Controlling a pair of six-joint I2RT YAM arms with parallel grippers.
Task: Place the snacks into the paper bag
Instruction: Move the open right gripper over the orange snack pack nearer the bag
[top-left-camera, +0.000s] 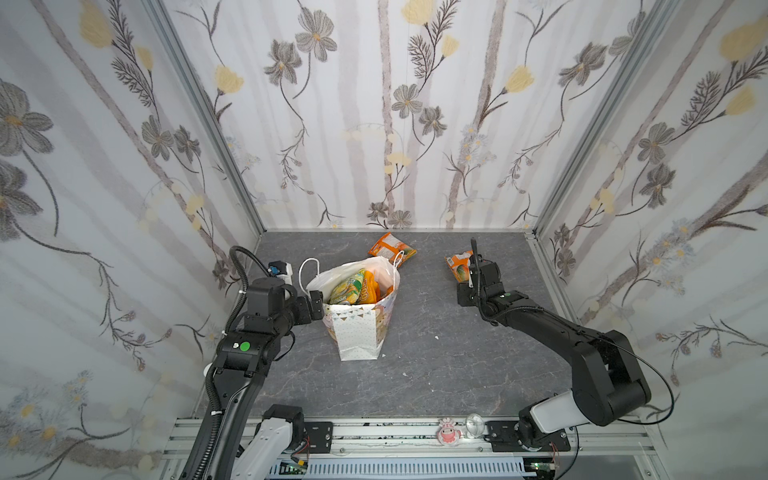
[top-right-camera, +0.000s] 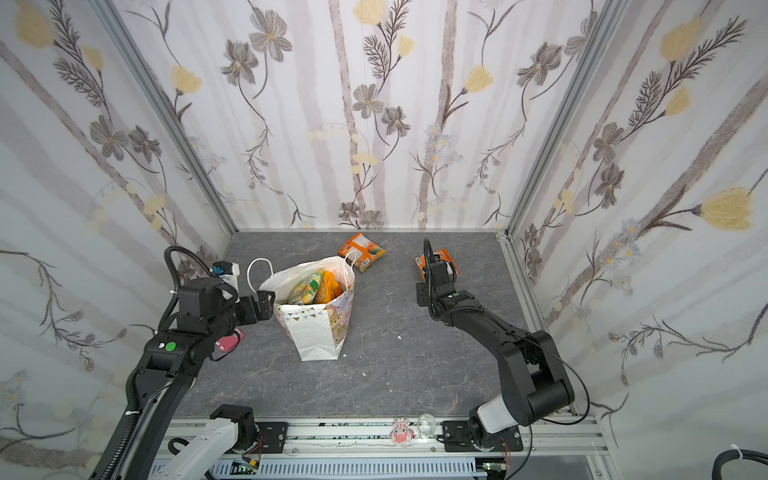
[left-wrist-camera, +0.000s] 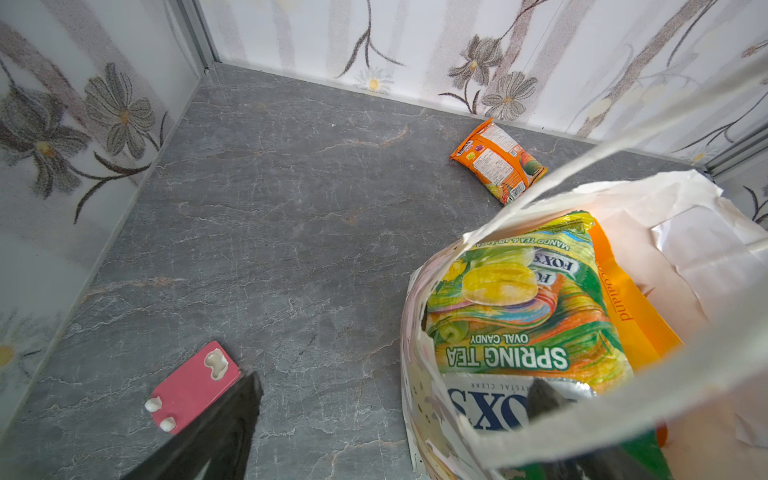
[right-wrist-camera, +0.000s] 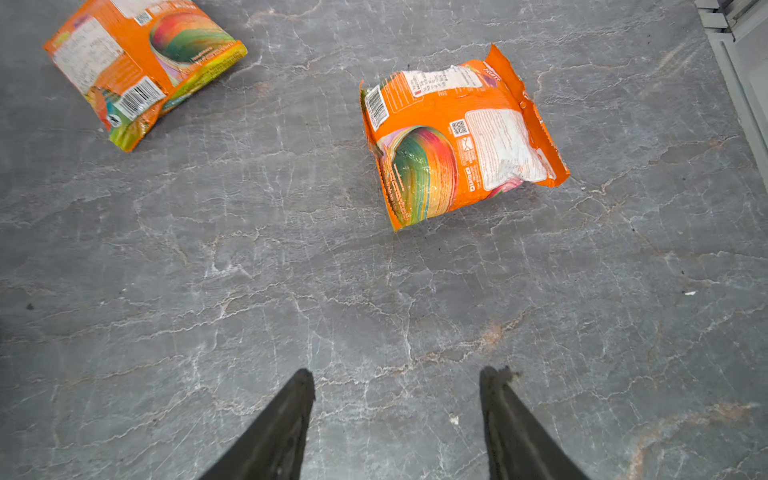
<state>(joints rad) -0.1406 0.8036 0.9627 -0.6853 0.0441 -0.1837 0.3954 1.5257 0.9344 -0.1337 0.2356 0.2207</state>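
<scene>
Snacks (right-wrist-camera: 457, 137) outside the one paper bag (top-left-camera: 357, 332) number two; left hand (left-wrist-camera: 397, 386) and right hand (right-wrist-camera: 400, 374) gape.

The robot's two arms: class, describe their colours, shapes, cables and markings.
Both are black, with jointed boxy links and a white segment near the base. The left arm bears a round green sticker and a ribbed black hose; the right arm has a smaller green dot and a thin looping black cable. The fingers are black and tapering.
</scene>
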